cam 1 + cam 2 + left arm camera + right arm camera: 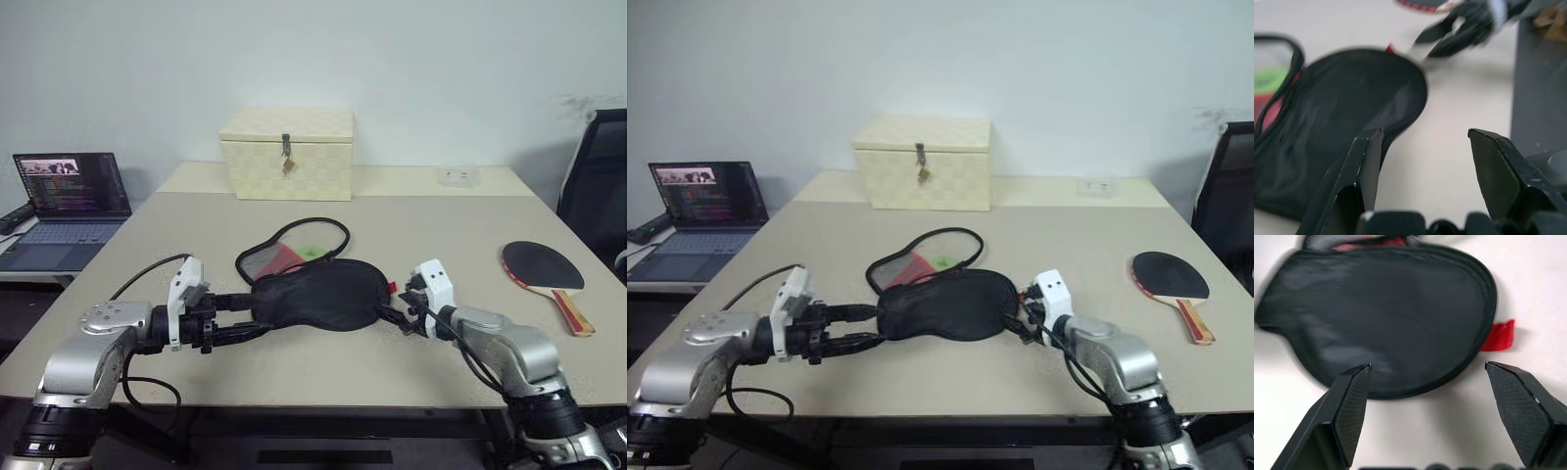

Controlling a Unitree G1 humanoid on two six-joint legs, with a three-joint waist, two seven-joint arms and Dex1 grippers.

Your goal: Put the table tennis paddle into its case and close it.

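The case (318, 292) lies unzipped in the middle of the table. Its black fabric half is nearest me, and its mesh half (294, 250) lies behind, showing red and a green patch. The table tennis paddle (542, 264) rests black face up at the table's right side, apart from both arms. My left gripper (263, 313) is open, its fingertips at the black half's left edge (1352, 112). My right gripper (392, 315) is open at the black half's right edge, beside a red tab (1497, 335). Nothing is held between either pair of fingers.
A cream woven latched box (287, 154) stands at the back centre. An open laptop (71, 201) sits on a side desk to the left. A black chair (598, 186) is past the table's right edge. A small white object (458, 176) lies at the back right.
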